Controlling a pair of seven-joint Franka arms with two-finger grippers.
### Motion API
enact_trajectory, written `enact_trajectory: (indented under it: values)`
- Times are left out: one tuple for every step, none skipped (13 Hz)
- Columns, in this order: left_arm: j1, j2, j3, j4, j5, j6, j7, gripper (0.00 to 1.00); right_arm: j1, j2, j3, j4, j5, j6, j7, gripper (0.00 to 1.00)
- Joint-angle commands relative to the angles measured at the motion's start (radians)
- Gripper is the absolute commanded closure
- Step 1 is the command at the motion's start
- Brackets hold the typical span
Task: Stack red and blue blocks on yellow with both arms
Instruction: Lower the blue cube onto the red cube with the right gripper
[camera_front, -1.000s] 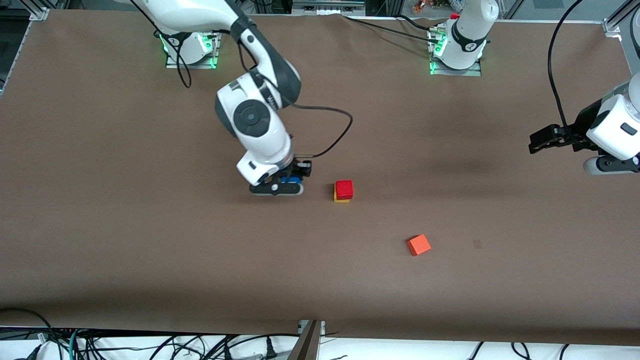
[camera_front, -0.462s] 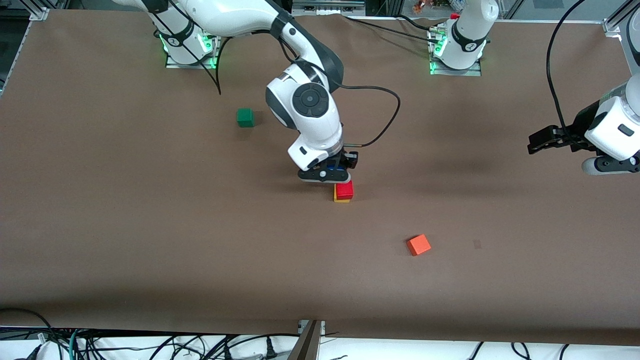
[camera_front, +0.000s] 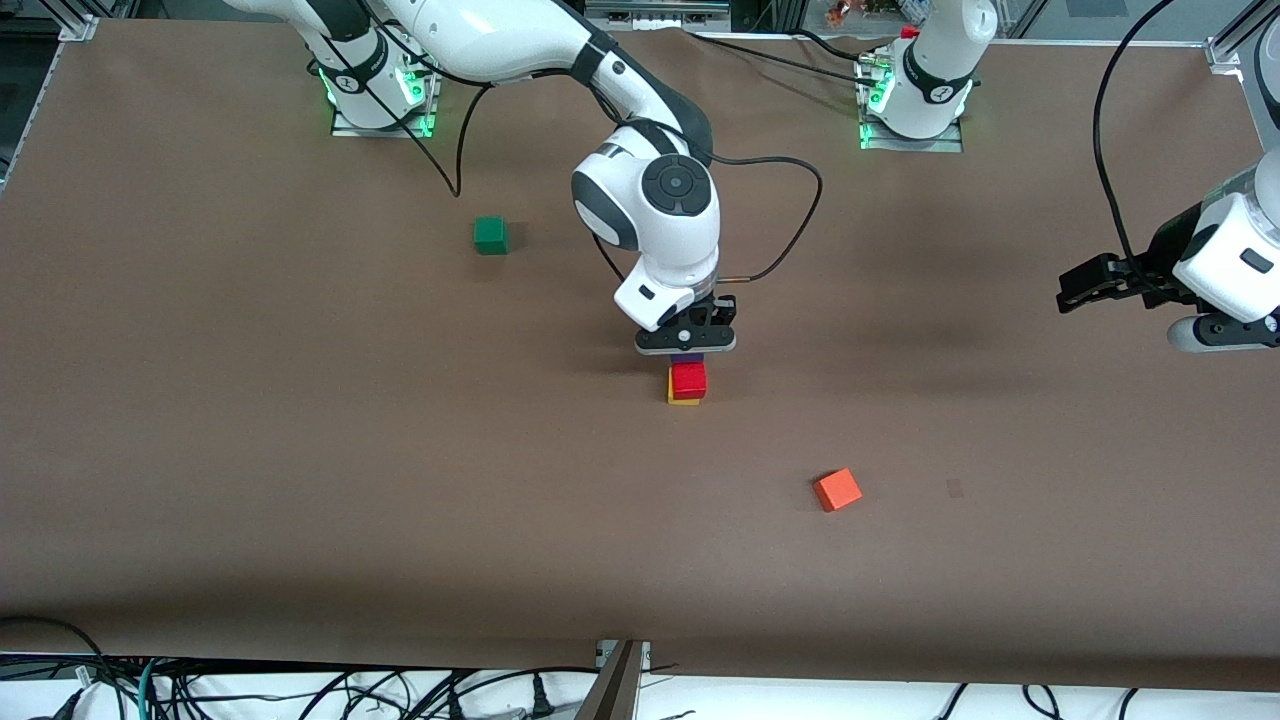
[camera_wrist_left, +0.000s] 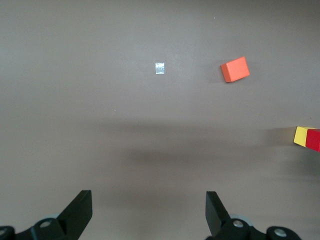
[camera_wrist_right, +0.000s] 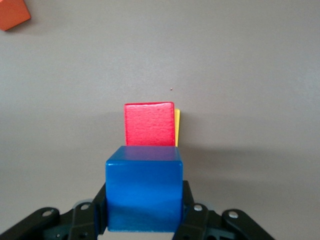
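- My right gripper (camera_front: 686, 350) is clamped on the blue block (camera_wrist_right: 144, 187), up in the air over the red block (camera_front: 688, 379).
- The red block sits on the yellow block (camera_front: 683, 399), mid-table.
- My left gripper (camera_wrist_left: 147, 210) waits with fingers spread wide, over the table's left-arm end.
- An orange-red cube (camera_front: 837, 490) lies nearer the front camera; a green cube (camera_front: 490, 235) lies farther.

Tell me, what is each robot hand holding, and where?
The right hand grips the blue cube by two opposite side faces. The left hand holds nothing.
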Motion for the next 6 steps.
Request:
enact_trajectory:
  values:
    - [0.002,0.014,0.001,0.028,-0.018,-0.003,0.015,0.00,0.001,0.037,-0.008,0.074,-0.028,0.001,-0.036,0.67]
    - [0.002,0.014,0.001,0.028,-0.018,-0.003,0.015,0.00,0.001,0.046,-0.008,0.075,-0.042,0.012,-0.037,0.67]
    - [0.002,0.014,0.001,0.028,-0.018,-0.003,0.015,0.00,0.001,0.047,-0.008,0.075,-0.045,0.024,-0.039,0.67]
    - [0.004,0.016,0.001,0.028,-0.018,-0.003,0.016,0.00,0.001,0.049,-0.008,0.075,-0.048,0.029,-0.041,0.67]
    - [0.004,0.016,0.001,0.028,-0.018,-0.003,0.018,0.00,0.001,0.054,-0.008,0.075,-0.048,0.036,-0.056,0.67]
    - [0.002,0.017,0.001,0.028,-0.016,-0.003,0.021,0.00,-0.001,0.055,-0.008,0.075,-0.048,0.061,-0.059,0.65]
